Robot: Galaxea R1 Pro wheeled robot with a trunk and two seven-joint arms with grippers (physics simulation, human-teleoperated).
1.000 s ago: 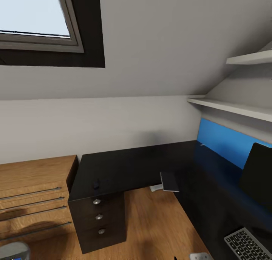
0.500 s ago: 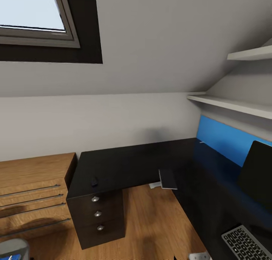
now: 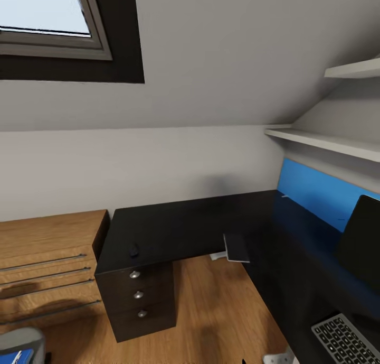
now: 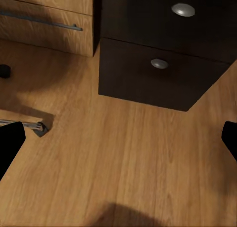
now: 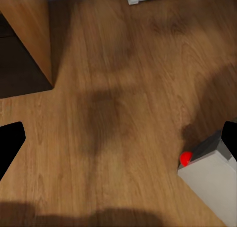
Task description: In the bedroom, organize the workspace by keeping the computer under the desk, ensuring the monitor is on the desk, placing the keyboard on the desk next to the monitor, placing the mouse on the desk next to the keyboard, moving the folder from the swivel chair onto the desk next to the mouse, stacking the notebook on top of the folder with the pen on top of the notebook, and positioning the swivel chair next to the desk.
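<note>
left end effector (image 4: 118, 138) agape, right end effector (image 5: 118, 140) agape

The bench (image 3: 190, 226) was glossy black, and its drawer unit (image 3: 138, 300) was black too, with round silver knobs (image 3: 135, 274). A small black mouse (image 3: 134, 251) sat on the top, hard to pick out against it. The notebook (image 3: 236, 248) was dark grey with a white edge. The keyboard (image 3: 345, 338) had a silver-grey frame and black keys, and the monitor (image 3: 361, 246) showed a black face. The wall panel (image 3: 316, 192) was bright blue, the shelves (image 3: 322, 142) white, the walls pale grey. The chest of drawers (image 3: 47, 269) was warm light wood with thin grey handles. The floor (image 4: 123, 168) was honey-brown wood grain. A pale grey box (image 5: 212, 180) carried a red spot (image 5: 185, 158).
</note>
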